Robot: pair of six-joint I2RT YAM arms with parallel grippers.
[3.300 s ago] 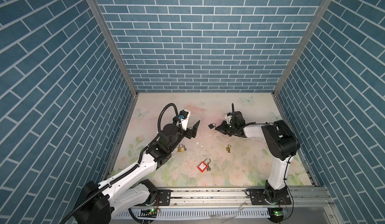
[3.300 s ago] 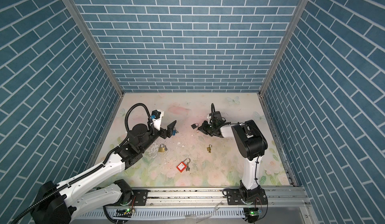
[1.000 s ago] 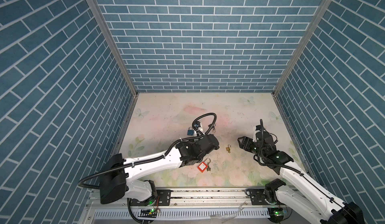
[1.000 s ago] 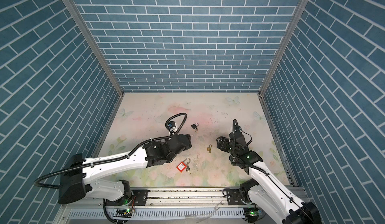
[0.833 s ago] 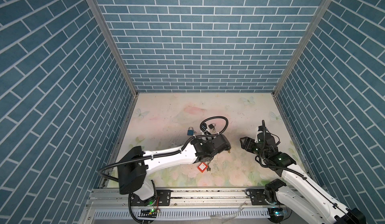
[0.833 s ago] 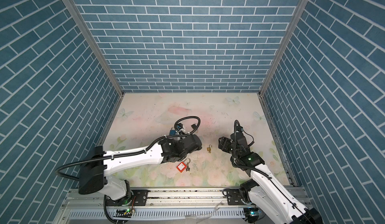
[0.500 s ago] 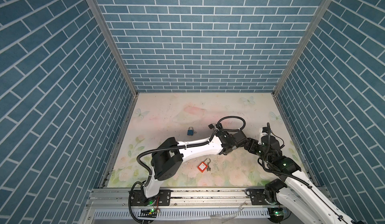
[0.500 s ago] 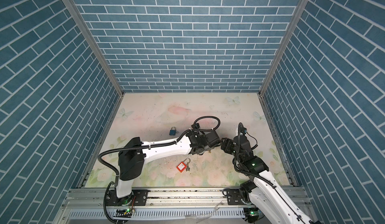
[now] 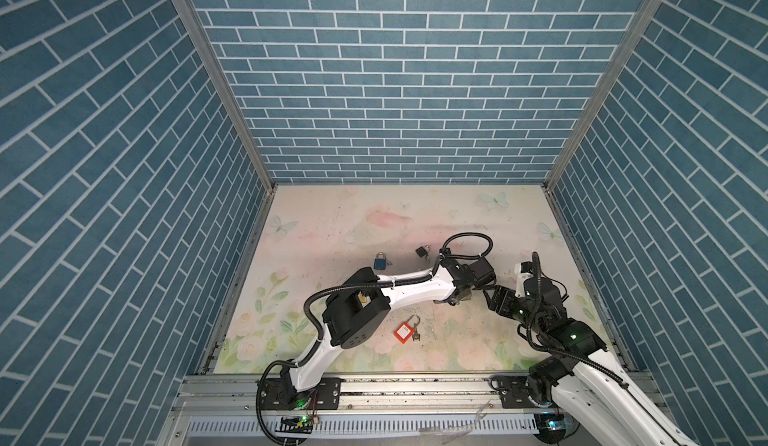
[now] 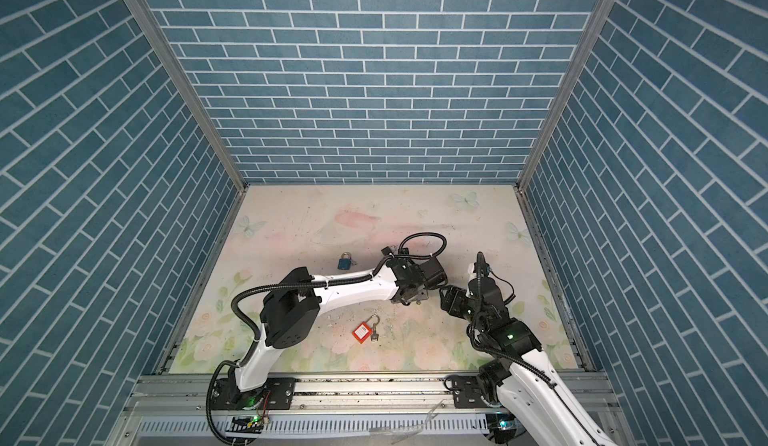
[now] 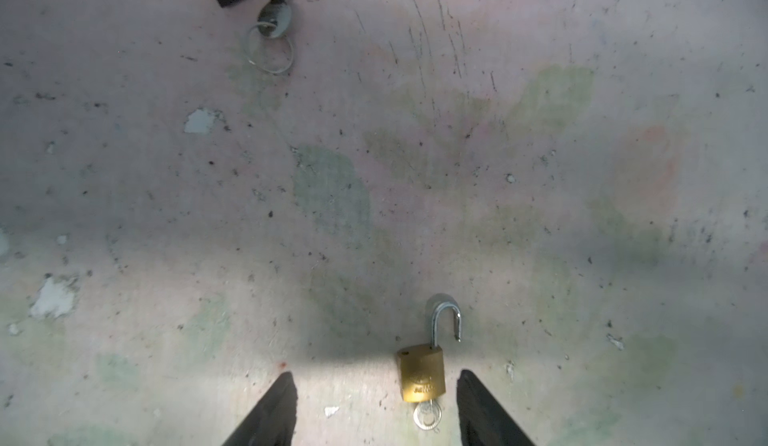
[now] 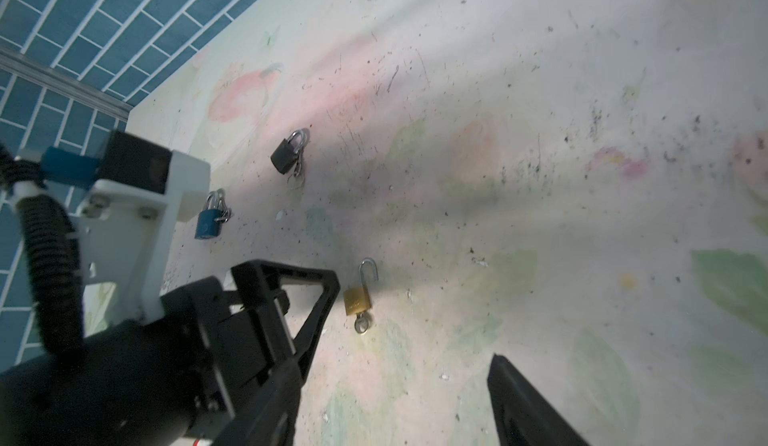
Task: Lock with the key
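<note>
Enclosing the scuffed tabletop (image 9: 332, 224) and brass padlock (image 11: 422, 375) stand blue-brick walls (image 9: 395, 70).

Both top views: high above the front rail (image 9: 395, 396), looking steeply down toward the back wall (image 9: 407, 91), whole cell framed. Left wrist: close, straight down on the brass padlock (image 11: 422, 375). Right wrist: oblique, farther off, sharing that brass padlock (image 12: 357, 298).

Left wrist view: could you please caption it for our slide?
Open left tool brackets a brass padlock, shackle open, key inserted.
</note>
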